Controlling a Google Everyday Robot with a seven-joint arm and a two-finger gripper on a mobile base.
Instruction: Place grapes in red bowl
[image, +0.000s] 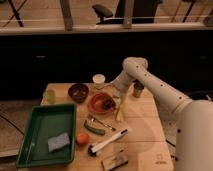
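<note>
The red bowl (98, 106) stands in the middle of the wooden table. The grapes (108, 104), a small dark purplish cluster, lie inside it on its right side. My gripper (114, 98) hangs at the end of the white arm, just above the bowl's right rim, right at the grapes. I cannot tell whether it touches or holds them.
A dark bowl (78, 92), white cup (99, 79), pale green cup (49, 96) and grey can (137, 90) stand at the back. A banana (120, 111) lies right of the red bowl. In front are a green vegetable (94, 129), orange (82, 138), brush (107, 141) and green tray (30, 131) with sponge (58, 142).
</note>
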